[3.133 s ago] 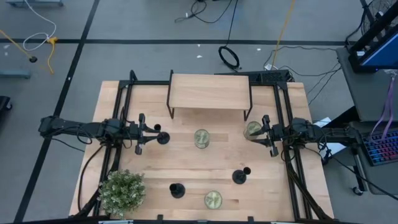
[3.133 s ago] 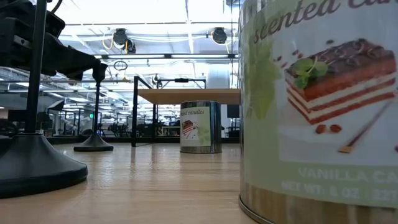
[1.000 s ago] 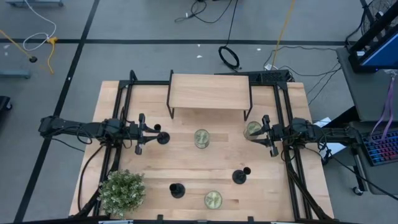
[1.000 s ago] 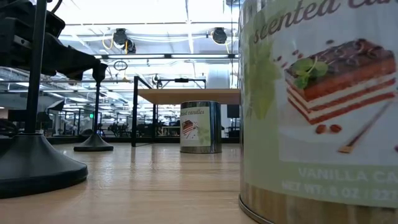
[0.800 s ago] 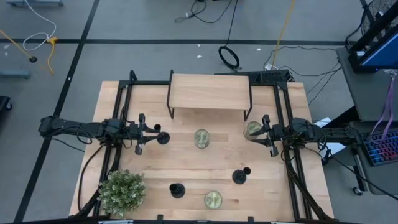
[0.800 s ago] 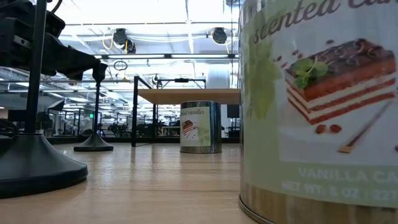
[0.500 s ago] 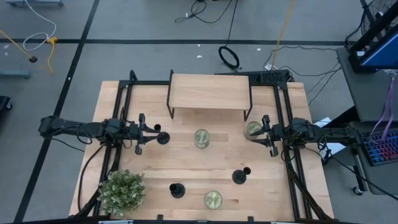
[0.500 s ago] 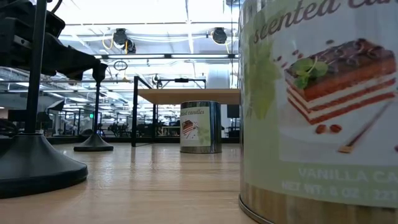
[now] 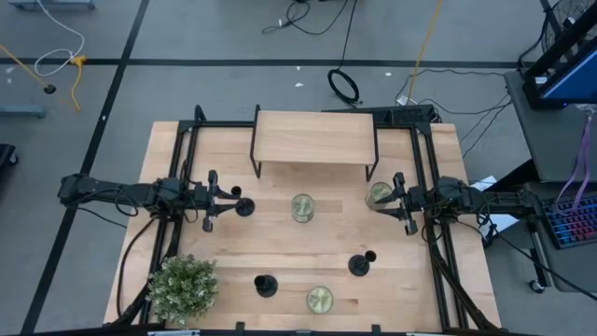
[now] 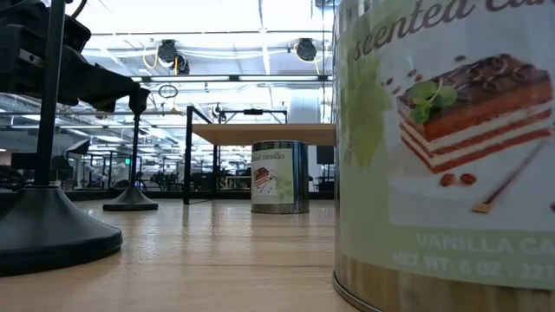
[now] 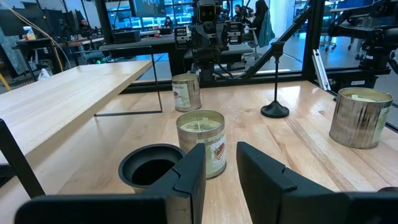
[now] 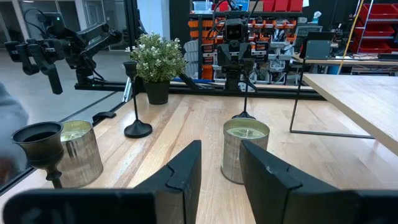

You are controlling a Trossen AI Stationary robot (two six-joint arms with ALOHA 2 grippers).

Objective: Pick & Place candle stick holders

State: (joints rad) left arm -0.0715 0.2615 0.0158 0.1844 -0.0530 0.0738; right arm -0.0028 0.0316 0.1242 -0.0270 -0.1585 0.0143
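Three black candle stick holders stand upright on their round bases on the wooden table. One stands just in front of my left gripper; its cup shows beside my fingers. One stands near the front edge, and one stands front right; its cup shows in the right wrist view. My left gripper is open and empty at the table's left. My right gripper is open and empty at the table's right; it also shows in its wrist view.
Three candle tins stand on the table: one at the centre, one beside my right gripper, one at the front edge. A potted plant stands front left. A low wooden shelf stands at the far edge.
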